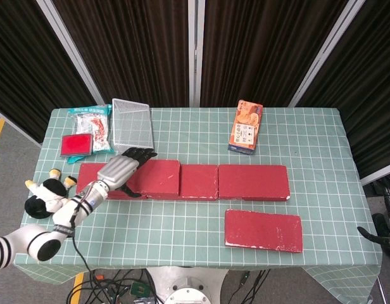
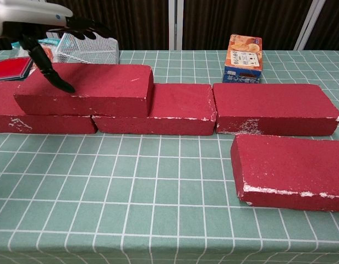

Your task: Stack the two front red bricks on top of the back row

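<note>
Chest view: left robot hand (image 2: 45,25) hovers above the left end of the stacked brick (image 2: 87,88), fingers spread, thumb tip pointing down close to its top, holding nothing. Stacked brick sits on the back row (image 2: 213,113), over its left two bricks. Front brick (image 2: 290,170) lies on the table (image 2: 131,209), front right, well apart from the hand. Right robot hand not seen.

head: high, looking down | chest: low, close — bricks (image 1: 188,181) shared
</note>
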`<state>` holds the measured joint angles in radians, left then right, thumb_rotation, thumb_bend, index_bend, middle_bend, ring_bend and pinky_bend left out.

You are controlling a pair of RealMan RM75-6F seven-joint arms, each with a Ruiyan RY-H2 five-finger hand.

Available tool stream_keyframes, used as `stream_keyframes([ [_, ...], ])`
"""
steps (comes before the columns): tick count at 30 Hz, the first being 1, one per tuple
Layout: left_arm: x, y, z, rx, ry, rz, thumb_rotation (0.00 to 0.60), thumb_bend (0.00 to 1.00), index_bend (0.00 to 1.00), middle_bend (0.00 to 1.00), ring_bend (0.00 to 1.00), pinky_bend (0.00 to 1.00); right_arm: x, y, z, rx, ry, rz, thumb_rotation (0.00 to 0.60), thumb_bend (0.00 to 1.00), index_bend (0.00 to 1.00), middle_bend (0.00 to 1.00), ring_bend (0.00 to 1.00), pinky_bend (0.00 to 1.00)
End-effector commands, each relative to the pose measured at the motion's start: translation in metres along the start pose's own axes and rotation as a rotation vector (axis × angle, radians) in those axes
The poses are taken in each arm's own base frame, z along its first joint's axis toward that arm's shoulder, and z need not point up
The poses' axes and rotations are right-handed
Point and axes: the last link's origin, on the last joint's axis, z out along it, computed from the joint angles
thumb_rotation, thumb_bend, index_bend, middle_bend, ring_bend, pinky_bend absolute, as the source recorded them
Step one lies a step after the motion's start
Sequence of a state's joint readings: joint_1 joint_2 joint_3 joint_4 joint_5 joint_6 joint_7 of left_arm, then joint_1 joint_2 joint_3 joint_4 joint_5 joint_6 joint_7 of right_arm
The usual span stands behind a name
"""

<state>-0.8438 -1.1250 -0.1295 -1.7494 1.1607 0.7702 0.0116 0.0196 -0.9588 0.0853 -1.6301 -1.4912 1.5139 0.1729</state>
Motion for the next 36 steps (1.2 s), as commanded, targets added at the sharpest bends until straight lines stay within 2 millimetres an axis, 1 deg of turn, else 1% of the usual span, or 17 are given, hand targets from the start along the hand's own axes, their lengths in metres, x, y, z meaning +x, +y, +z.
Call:
stream_keyframes([
  [1,0.007,-0.01,-0.034,0.036,0.044,0.008,0.6,0.05,0.05,0.0,0.0,0.0,0.001,-0.005,0.001,0.017,-0.001,-0.006,0.6,0.0,0.0,0.0,0.0,0.0],
  [4,0.01,-0.022,-0.062,0.084,0.089,0.013,0.6,0.06,0.05,0.0,0.0,0.0,0.0,-0.013,0.001,0.038,-0.008,-0.01,0.6,0.0,0.0,0.0,0.0,0.0],
  [5,0.01,-0.029,-0.073,0.11,0.109,0.017,0.6,0.06,0.05,0.0,0.0,0.0,-0.002,-0.016,0.002,0.046,-0.016,-0.014,0.6,0.0,0.0,0.0,0.0,0.0],
  [8,0.008,-0.045,-0.099,0.179,0.153,0.026,0.6,0.06,0.05,0.0,0.0,0.0,-0.006,-0.023,0.002,0.071,-0.047,-0.015,0.6,0.0,0.0,0.0,0.0,0.0],
  [12,-0.002,-0.072,-0.136,0.291,0.216,0.019,0.6,0.06,0.05,0.0,0.0,0.0,-0.014,-0.038,0.002,0.127,-0.118,-0.002,0.6,0.0,0.0,0.0,0.0,0.0],
  [17,-0.02,-0.09,-0.172,0.364,0.234,-0.018,0.6,0.05,0.05,0.0,0.0,0.0,-0.023,-0.066,0.0,0.238,-0.218,0.029,0.6,0.0,0.0,0.0,0.0,0.0],
  [19,-0.026,-0.094,-0.181,0.374,0.234,-0.025,0.6,0.05,0.05,0.0,0.0,0.0,-0.027,-0.075,-0.002,0.269,-0.245,0.028,0.6,0.0,0.0,0.0,0.0,0.0],
  [24,-0.038,-0.101,-0.196,0.382,0.226,-0.042,0.6,0.05,0.05,0.0,0.0,0.0,-0.051,-0.093,-0.006,0.315,-0.37,0.011,0.6,0.0,0.0,0.0,0.0,0.0],
  [31,-0.052,-0.1,-0.207,0.369,0.241,-0.009,0.6,0.04,0.05,0.0,0.0,0.0,-0.086,-0.108,-0.004,0.342,-0.472,0.034,0.6,0.0,0.0,0.0,0.0,0.0],
  [36,-0.057,-0.098,-0.211,0.358,0.237,-0.014,0.6,0.04,0.05,0.0,0.0,0.0,-0.1,-0.116,-0.002,0.354,-0.512,0.049,0.6,0.0,0.0,0.0,0.0,0.0],
])
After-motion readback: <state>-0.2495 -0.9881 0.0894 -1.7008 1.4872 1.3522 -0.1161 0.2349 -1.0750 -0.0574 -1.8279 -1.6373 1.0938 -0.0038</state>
